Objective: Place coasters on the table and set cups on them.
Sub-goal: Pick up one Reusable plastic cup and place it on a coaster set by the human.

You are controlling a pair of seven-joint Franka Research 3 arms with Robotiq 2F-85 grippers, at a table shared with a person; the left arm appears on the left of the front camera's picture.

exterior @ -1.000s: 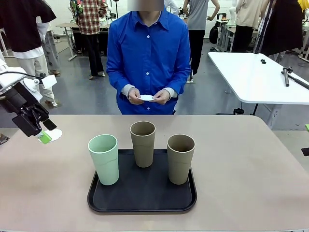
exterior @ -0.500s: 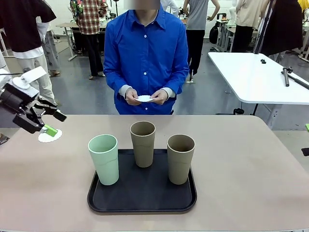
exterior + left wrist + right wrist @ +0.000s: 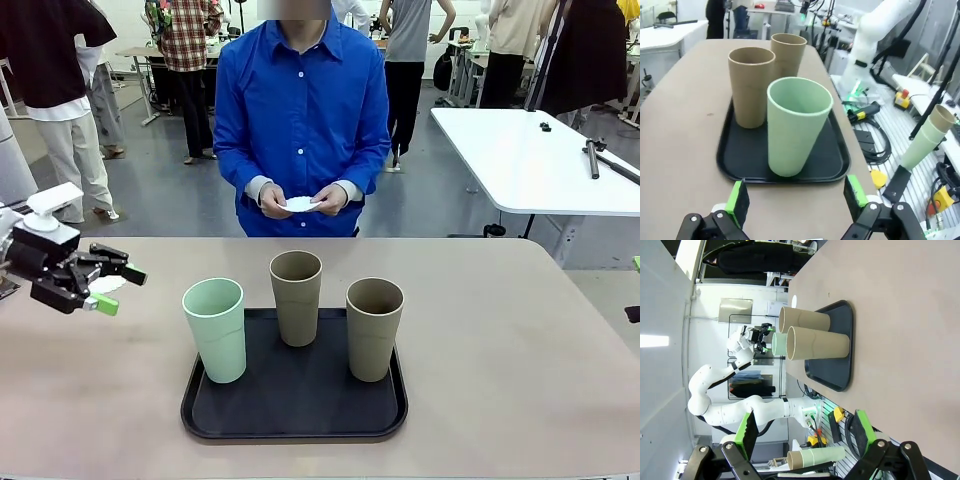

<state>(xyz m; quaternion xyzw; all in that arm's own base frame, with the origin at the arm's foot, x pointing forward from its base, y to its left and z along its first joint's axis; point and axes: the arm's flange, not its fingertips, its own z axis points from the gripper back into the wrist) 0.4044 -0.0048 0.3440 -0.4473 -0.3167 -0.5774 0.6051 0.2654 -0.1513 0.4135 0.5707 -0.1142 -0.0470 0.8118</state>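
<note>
One white coaster lies on the beige table at the far left, partly hidden behind my left gripper. That gripper hangs open just above it, with its fingers level and aimed at the mint cup. Two tan cups stand with the mint cup on the black tray. The left wrist view shows the mint cup straight ahead between the spread fingers of the left gripper. My right gripper is open and holds nothing. The person holds more coasters in both hands.
The person in a blue shirt stands at the far side of the table. A white table stands behind on the right. Beside the table on the robot's side, stacked spare cups sit among cables.
My left gripper has come down a little near the coaster, which still lies on the table. It has turned from pointing down to pointing sideways at the mint cup. The cups stay put.
</note>
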